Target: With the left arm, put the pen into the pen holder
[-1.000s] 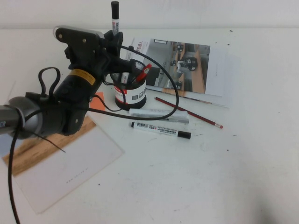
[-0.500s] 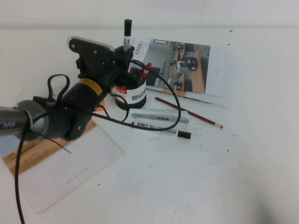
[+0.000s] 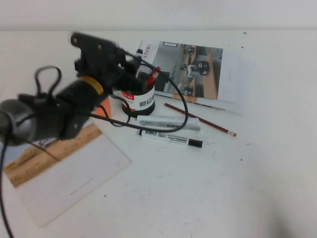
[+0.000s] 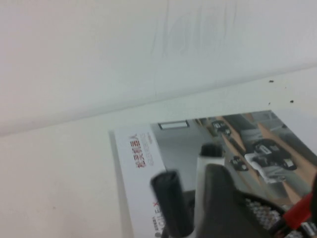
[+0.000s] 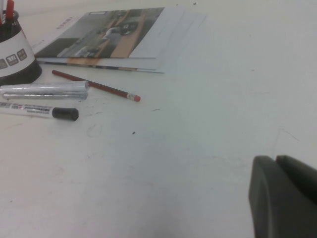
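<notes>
The pen (image 3: 140, 51) stands upright in the pen holder (image 3: 140, 102), a black mesh cup with a red, white and grey band. My left gripper (image 3: 132, 63) hides it in the high view. That gripper hovers over the holder's rim. In the left wrist view the pen's black cap shows to the left of my left gripper's fingers. The mesh rim (image 4: 261, 213) lies just beyond. My right gripper (image 5: 275, 161) rests low over bare table, away from the pens, its fingers pressed together.
A look-alike white marker (image 3: 171, 138), a grey-silver marker (image 3: 168, 121) and a red pencil (image 3: 200, 119) lie in front of the holder. A red-tipped item (image 3: 154, 73) sticks out of it. An open brochure (image 3: 198, 69) lies behind it, a card (image 3: 69, 168) at front left.
The pen, held high above the holder before, has sunk into it so my left gripper hides it in the high view. My left gripper's jaws have parted from the barrel and the arm has dropped slightly.
</notes>
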`<state>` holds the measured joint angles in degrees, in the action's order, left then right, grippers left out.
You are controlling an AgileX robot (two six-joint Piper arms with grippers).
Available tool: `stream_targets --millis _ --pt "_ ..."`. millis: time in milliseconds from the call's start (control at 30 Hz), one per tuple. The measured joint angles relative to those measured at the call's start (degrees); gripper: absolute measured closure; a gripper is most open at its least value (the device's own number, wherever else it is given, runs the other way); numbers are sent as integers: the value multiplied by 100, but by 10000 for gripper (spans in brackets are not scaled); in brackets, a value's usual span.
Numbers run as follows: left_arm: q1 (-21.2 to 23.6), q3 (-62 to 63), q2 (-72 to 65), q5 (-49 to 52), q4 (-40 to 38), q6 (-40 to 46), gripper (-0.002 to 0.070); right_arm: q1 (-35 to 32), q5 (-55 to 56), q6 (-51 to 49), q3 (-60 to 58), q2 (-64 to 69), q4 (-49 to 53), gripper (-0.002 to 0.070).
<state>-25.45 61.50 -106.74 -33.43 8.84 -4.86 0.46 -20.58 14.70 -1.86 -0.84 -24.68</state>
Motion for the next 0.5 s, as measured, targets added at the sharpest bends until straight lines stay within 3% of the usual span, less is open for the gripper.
stream_targets --millis 133,200,500 --pt "0 0 893 1018 428 16 568 0 0 0 0 0 0 698" --pt "0 0 1334 1476 654 -26 626 0 0 0 0 0 0 698" --pt "0 -1084 3372 1956 829 -687 673 0 0 0 0 0 0 698"
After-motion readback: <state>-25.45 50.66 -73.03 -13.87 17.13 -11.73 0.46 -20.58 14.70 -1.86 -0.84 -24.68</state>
